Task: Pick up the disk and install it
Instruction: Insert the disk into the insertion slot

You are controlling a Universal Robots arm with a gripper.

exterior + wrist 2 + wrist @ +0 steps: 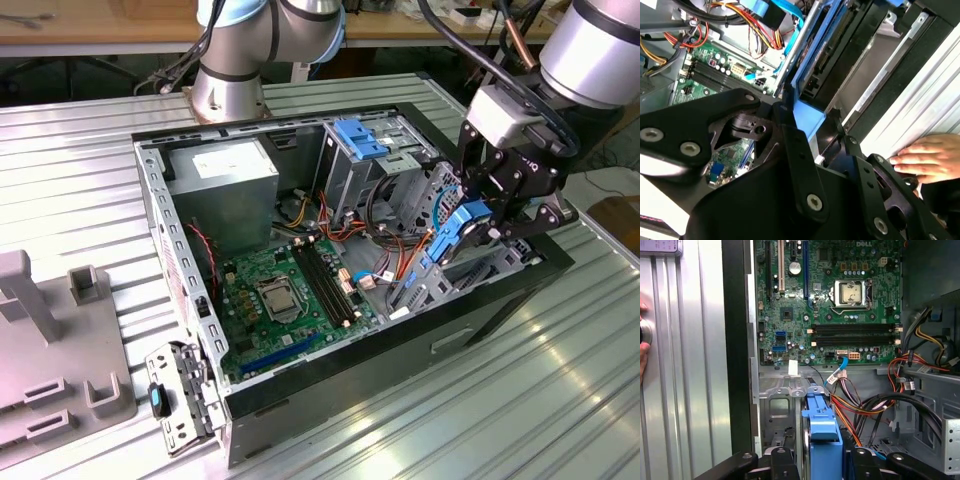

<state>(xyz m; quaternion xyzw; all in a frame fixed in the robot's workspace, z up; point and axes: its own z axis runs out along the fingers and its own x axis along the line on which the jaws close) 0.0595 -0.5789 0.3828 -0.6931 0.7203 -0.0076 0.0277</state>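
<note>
Gripper (822, 462), fingers clamped on the side rails of the disk (821, 432), held edge-on at the mouth of the drive cage (776, 399); seating judged to need rails square to the cage, orange cables (850, 412) beside the cage uncaught; motherboard (830, 300) beyond the cage.

Ribbed metal tabletop (420, 420), wooden bench (100, 30) behind

Cables (875, 407) — tight beside gripper (822, 462) and disk (821, 432)
</note>
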